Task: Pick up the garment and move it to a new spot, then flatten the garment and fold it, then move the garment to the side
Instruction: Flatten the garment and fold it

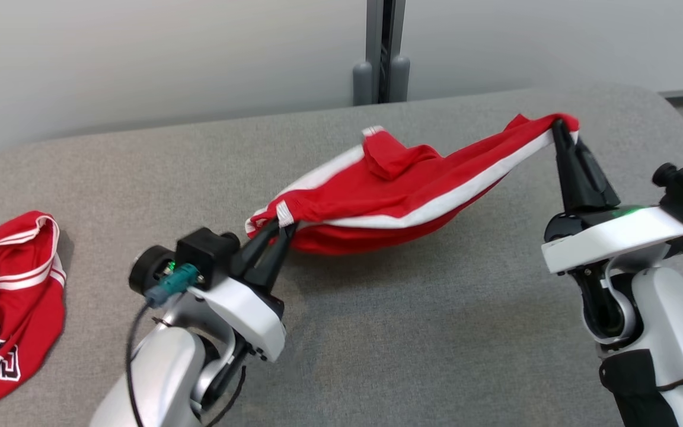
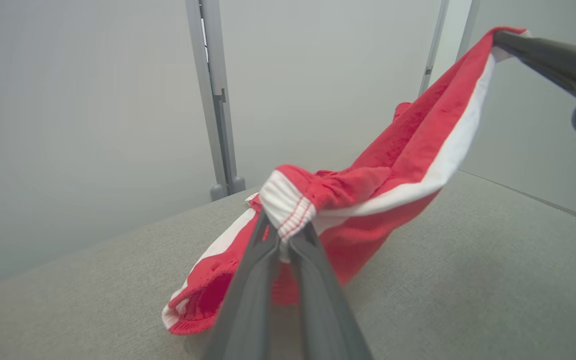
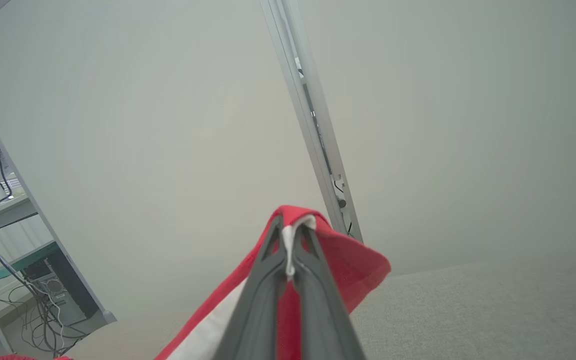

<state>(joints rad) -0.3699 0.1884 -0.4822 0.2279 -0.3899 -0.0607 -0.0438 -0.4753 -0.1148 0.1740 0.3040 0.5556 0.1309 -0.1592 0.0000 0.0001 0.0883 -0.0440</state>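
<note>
A red garment with white side stripes [image 1: 401, 190] hangs stretched between my two grippers above the grey table [image 1: 412, 332], its middle sagging. My left gripper [image 1: 279, 224] is shut on the white elastic waistband end [image 2: 288, 212] at the lower left. At the upper right, my right gripper [image 1: 558, 127] is shut on the other end and holds it higher. The left wrist view has the garment [image 2: 408, 165] rising to the right gripper's fingers [image 2: 543, 55]. In the right wrist view, cloth [image 3: 348, 270] is pinched at my right gripper [image 3: 292, 232].
A second red jersey with white trim and a number [image 1: 6, 302] lies crumpled at the table's left edge. A grey post [image 1: 382, 53] stands behind the table against the pale wall. A rack with cables and a computer [image 3: 43, 285] stands off to one side.
</note>
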